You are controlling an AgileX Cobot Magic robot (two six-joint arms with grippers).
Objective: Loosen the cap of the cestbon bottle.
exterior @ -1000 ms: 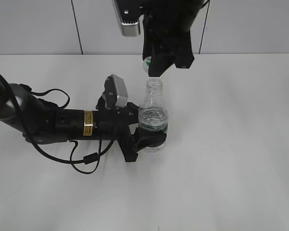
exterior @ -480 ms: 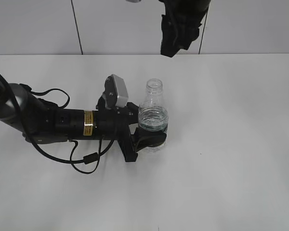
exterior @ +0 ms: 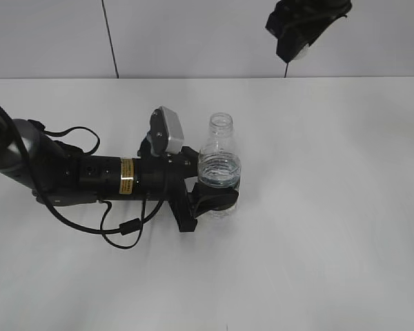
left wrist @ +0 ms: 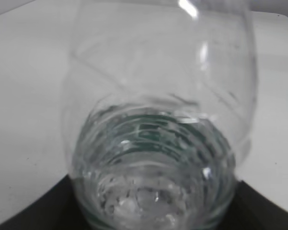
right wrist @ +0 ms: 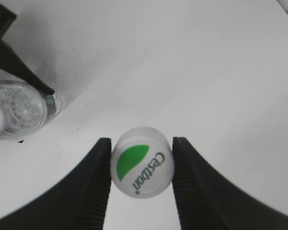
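The right gripper (right wrist: 140, 165) is clamped on the cap (right wrist: 141, 167), high above the table (exterior: 331, 207) at the far right. The left gripper (exterior: 210, 200) is clamped round the bottle (exterior: 219, 176), which stands upright mid-table, its neck open, well apart from the cap.

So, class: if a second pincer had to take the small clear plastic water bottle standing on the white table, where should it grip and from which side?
Probably the ribbed shoulder of the clear plastic water bottle, coming from its free right side. The left pincer already clamps the lower body from the left, and the open threaded neck is narrow. The bottle stands upright, so a level sideways approach suits.
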